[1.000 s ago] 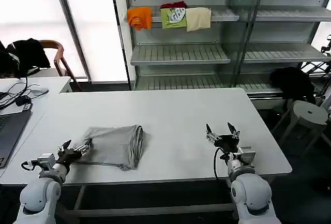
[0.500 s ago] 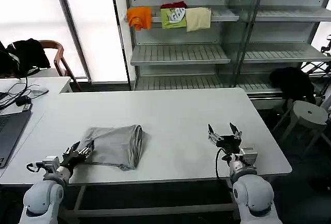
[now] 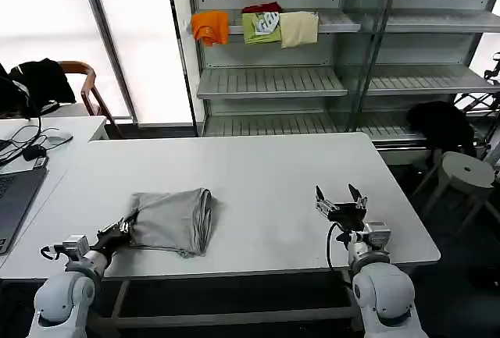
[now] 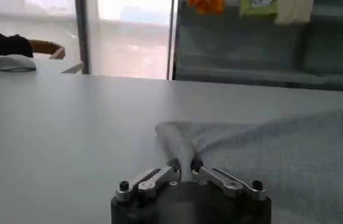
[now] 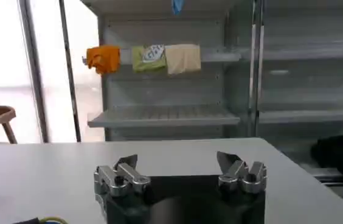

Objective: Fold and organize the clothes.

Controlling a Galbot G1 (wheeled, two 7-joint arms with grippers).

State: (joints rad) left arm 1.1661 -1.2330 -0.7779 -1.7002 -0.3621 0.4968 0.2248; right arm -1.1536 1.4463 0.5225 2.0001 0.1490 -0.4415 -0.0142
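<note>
With the left pincer (image 4: pixel 186 165) closed on the left edge of the folded grey shirt (image 3: pixel 168 219) near the worktop's (image 3: pixel 258 174) front edge, a low, steady pull keeps the fold flat, while the right pincer (image 3: pixel 341 196) hovers open, well apart from the shirt.

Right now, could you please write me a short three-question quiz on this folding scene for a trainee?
1. True or false: the left gripper has its jaws shut on the left edge of the grey shirt.
2. Multiple choice: the right gripper is (A) holding the shirt, (B) open above the bare white table, (C) on the shelf.
3. Fill in: the shirt lies toward the robot's ____ side of the table.

Key: 1 true; 2 B; 3 left.
</note>
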